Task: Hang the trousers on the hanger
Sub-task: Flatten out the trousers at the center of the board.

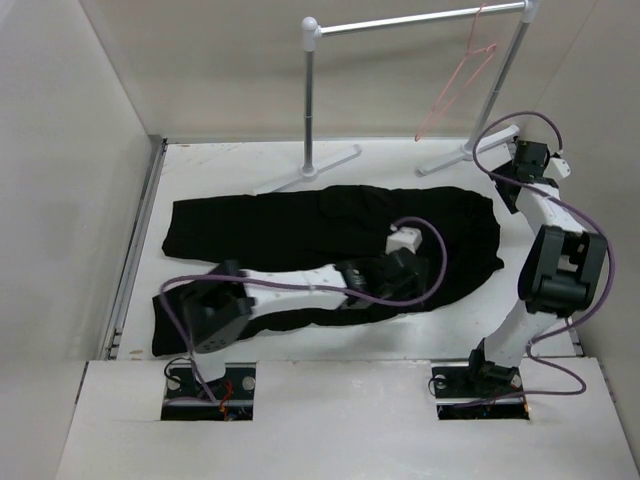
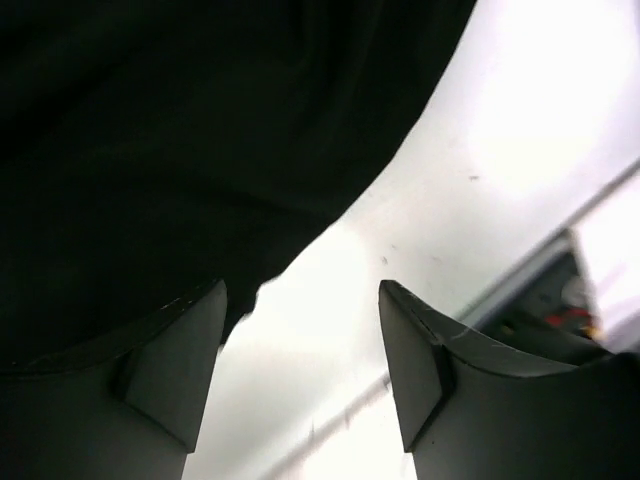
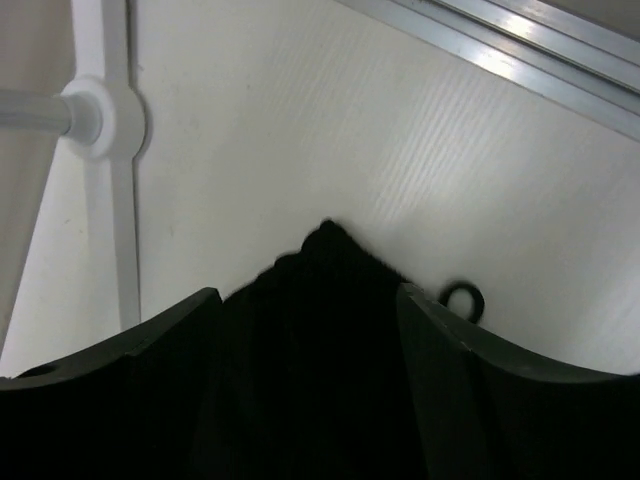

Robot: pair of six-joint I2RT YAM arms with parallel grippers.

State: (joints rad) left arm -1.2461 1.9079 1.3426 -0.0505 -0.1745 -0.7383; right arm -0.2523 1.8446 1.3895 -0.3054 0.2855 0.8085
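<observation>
The black trousers lie flat across the table, waist to the right. The pink-red hanger hangs from the rack's bar at the back right. My left gripper is open at the trousers' near edge by the waist. In the left wrist view bare table shows between the fingers and the cloth lies up and to the left. My right gripper is open at the waist's far right corner. In the right wrist view a black cloth corner lies between the spread fingers.
The grey-white clothes rack stands at the back, its feet on the table; one foot shows in the right wrist view. A small black loop lies beside the cloth corner. White walls close the left, back and right.
</observation>
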